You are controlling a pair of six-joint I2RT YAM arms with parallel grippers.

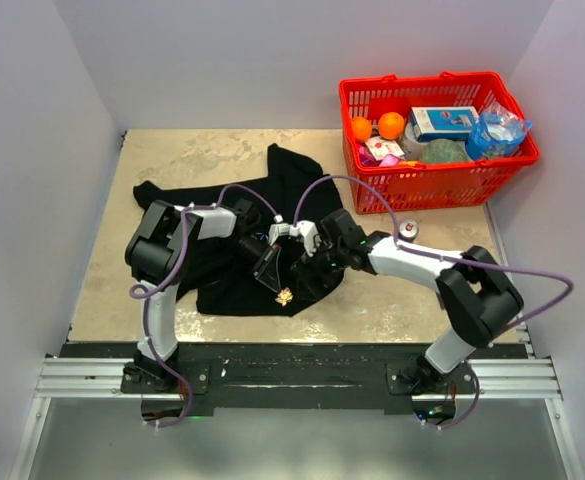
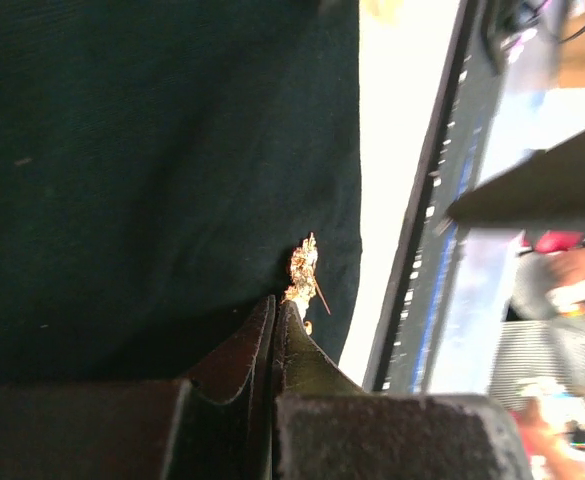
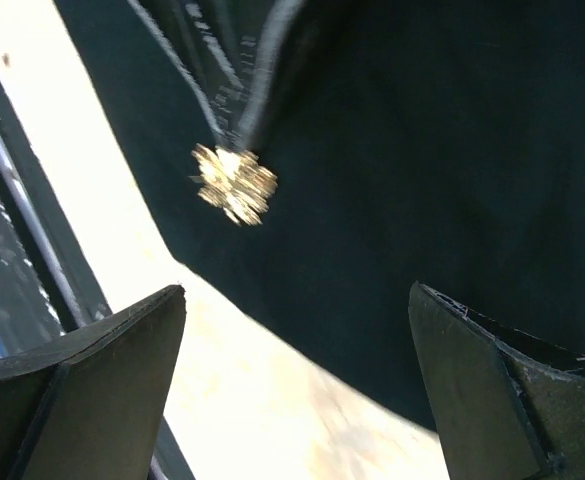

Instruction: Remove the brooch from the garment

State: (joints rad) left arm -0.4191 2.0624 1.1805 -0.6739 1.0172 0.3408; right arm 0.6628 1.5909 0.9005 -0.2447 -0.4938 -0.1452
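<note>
Light, rigid brooch (image 1: 284, 296) at 6 o'clock hem of soft, limp garment (image 1: 227, 290) sits pinched in left gripper (image 2: 277, 303); right gripper (image 3: 297, 292) gapes wide, probably should pin cloth nearby.

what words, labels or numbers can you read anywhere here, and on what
None can be read.
Print on the blue-and-white box in the red basket: too small.
Print on the blue packet beside it: blurred.
On the T-shirt and the brooch: no text shows.
</note>
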